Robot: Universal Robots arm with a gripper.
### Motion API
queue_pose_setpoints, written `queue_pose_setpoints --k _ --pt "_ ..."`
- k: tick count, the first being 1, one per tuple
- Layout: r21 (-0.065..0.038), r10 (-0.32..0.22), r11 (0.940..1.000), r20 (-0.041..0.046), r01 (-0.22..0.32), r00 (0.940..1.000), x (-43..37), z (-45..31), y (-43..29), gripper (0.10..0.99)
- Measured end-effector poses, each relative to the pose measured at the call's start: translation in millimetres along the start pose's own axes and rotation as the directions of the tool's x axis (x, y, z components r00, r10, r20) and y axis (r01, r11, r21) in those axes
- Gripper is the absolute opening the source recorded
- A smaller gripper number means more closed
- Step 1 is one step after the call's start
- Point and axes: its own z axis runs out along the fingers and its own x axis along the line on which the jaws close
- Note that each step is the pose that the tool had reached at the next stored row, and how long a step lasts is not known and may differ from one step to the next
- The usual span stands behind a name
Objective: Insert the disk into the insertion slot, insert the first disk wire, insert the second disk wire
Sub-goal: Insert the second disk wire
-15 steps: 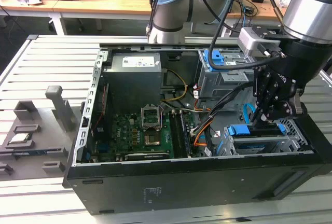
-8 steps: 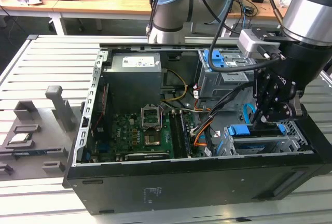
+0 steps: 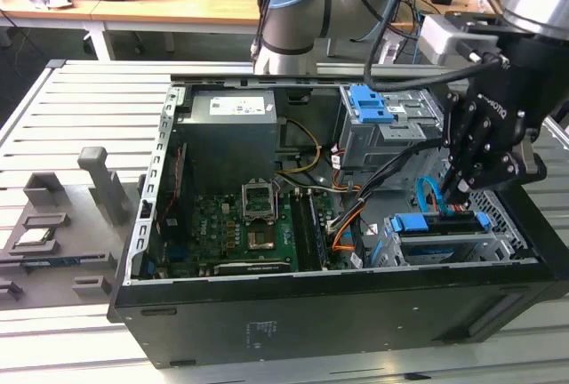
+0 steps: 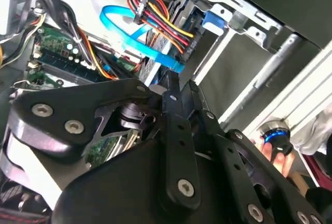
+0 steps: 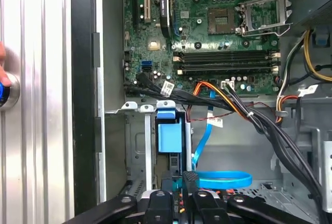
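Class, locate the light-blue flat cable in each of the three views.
Exterior view: the light-blue cable arcs up beside the tool.
Second wrist view: it loops beside the red-and-yellow wire bundle, beyond the tool.
First wrist view: it coils just beyond the tool.
Shared landmark: the green motherboard.

I see the gripper [image 5: 179, 185] near the light-blue second disk wire [image 5: 220, 179], beside the blue-latched disk [image 5: 169, 137], below the green motherboard [image 5: 218, 32].
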Motion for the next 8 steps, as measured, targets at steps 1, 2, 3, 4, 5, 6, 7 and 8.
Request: queue_pose_setpoints --k 1,2,3,4,5,6,7,8 --pt "0.0 0.0 1.0 0.0002 0.0 1.0 -0.4 -7.4 0.3 0.153" --pt "0.0 0.0 1.0 0.0 0.0 1.0 -0.4 -14.6 0.6 0.106" --pt "0.0 0.0 1.0 0.0001 0.0 1.0 0.0 -19.2 0.8 0.106" --pt "0.0 0.0 1.0 0.0006 0.0 1.0 0.0 -19.3 0.8 0.106" --pt "0.0 0.0 1.0 0.0007 0.0 1.0 0.0 -19.3 0.8 0.106" --pt "0.0 0.0 1.0 0.0005 0.0 1.0 0.0 -19.4 0.8 0.106" --pt "0.0 0.0 1.0 0.0006 0.0 1.0 0.0 -19.5 0.8 0.106" --pt "0.0 0.0 1.0 0.0008 0.0 1.0 0.0 -19.4 0.8 0.106"
